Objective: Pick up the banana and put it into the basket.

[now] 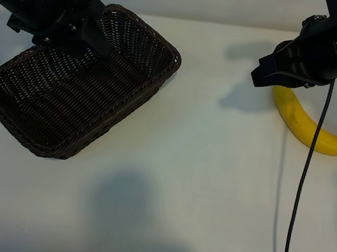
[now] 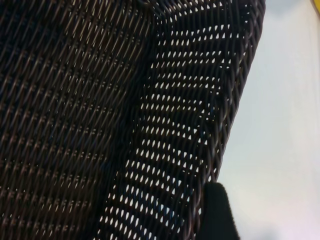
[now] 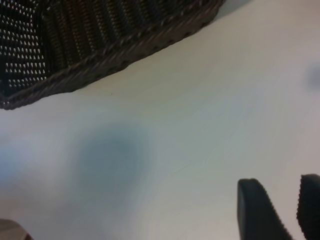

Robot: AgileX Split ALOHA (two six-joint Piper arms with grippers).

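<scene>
Yellow and smooth, the banana point(image 1: 311, 126) is a single curved fruit with a small dark tip at its far right end. It lies flat on the white table point(image 1: 209, 191) at the right side of the exterior view, with nothing holding it.

Right gripper point(image 1: 262, 77): it hangs above the table just beside the banana's upper left end, and part of the arm covers that end in the exterior view. In the right wrist view two dark fingertips point(image 3: 260, 210) stand a small gap apart over bare table, with nothing between them. The banana does not appear in that view. A black cable point(image 1: 302, 187) drops from the right arm and crosses in front of the banana's middle.

Basket point(image 1: 64, 128): dark brown woven wicker, rectangular with rounded corners and sloping sides. It rests at the left side of the table, well apart from the banana, and is set at an angle to the table edges.

Left gripper point(image 1: 99, 40): it is positioned over the basket's far rim. Only one dark fingertip point(image 2: 217, 212) shows in the left wrist view, close to the basket's woven wall; the jaws stand spread wide.
</scene>
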